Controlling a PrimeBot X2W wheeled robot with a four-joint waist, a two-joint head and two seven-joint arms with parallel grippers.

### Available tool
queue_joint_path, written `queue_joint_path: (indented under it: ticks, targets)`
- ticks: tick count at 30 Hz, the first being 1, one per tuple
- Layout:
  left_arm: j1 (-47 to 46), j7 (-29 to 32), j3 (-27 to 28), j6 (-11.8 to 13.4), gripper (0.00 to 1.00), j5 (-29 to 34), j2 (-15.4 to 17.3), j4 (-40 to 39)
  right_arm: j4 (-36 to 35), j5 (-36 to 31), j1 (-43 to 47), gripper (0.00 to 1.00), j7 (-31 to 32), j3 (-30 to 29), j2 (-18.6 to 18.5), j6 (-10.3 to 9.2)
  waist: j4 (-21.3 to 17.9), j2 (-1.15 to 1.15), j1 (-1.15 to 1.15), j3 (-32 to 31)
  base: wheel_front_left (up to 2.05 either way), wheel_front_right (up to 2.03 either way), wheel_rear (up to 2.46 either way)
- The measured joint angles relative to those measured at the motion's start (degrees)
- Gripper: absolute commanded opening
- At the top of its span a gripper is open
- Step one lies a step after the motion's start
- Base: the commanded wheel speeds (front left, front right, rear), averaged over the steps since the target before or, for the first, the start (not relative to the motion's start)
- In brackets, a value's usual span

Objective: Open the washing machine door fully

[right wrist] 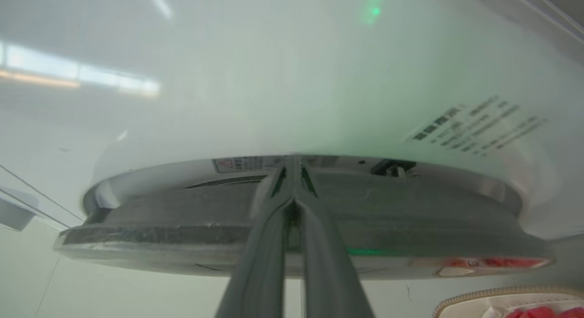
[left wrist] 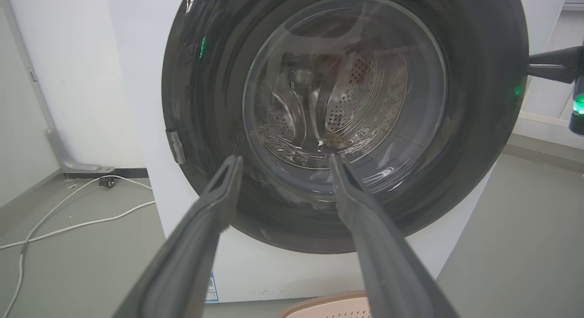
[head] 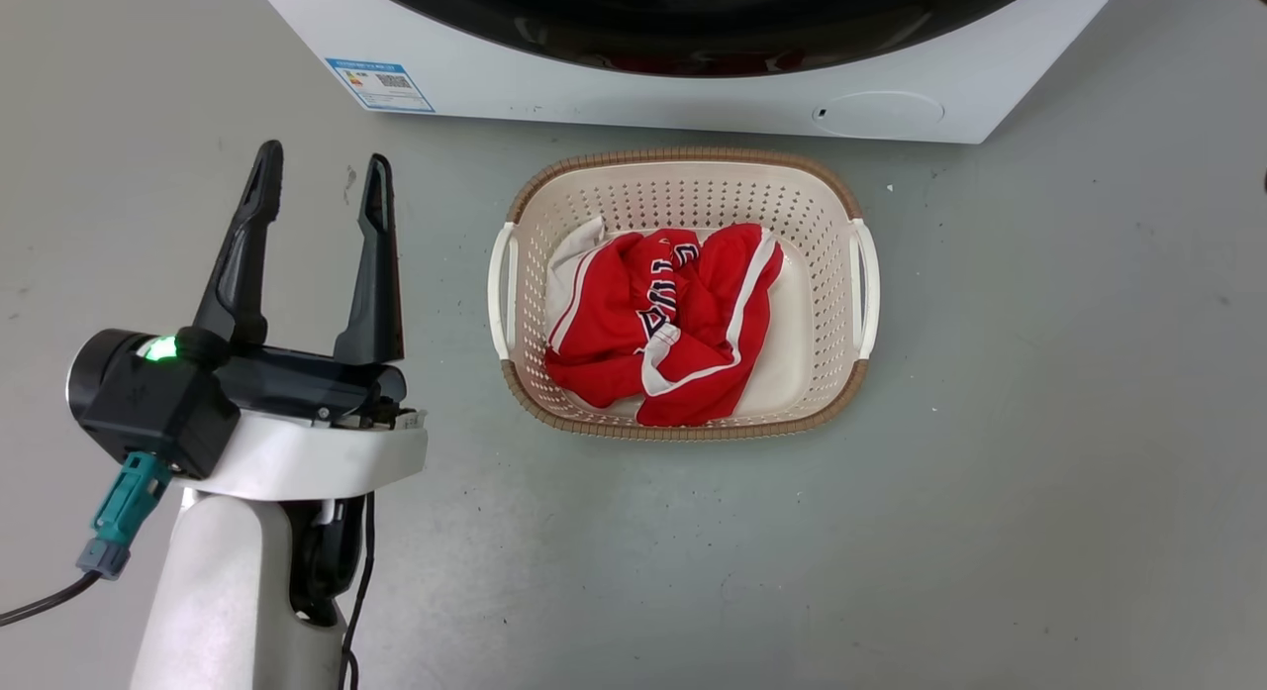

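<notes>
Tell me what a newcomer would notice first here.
The red garment heaped in the cream basket on the floor before the washing machine. Then the glossy black washing machine door looming ahead of the open left gripper, with the right gripper, fingers shut, at its rim.

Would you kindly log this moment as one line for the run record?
left tool open, holding nothing | right tool shut, tips at washing machine door rim | basket with red garment on floor
</notes>
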Motion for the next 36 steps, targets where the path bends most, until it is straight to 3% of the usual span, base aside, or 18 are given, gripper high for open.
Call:
queue_joint_path:
  ticks: [12,22,36]
  targets:
    - [-0.3,0.0,0.0,0.0,1.0,0.1,-0.4,1.8,-2.8,2.6,1.9,0.0,12.2,1.1,-0.4,0.01,-0.5,0.0,0.0,-1.5,0.0,0.0,0.0]
    - [1.0,0.0,-0.4,0.0,1.0,0.6,-0.6,4.2,-11.2,5.6,10.7,0.0,22.0,2.8,-0.9,-0.01,-2.0,0.0,0.0,-5.3,0.0,0.0,0.0]
    - [6.3,0.0,-2.5,0.0,1.0,1.2,-1.6,7.4,-24.3,10.4,27.4,0.0,27.9,6.5,-0.7,-0.01,-2.4,0.0,-0.01,-14.5,0.0,0.0,0.0]
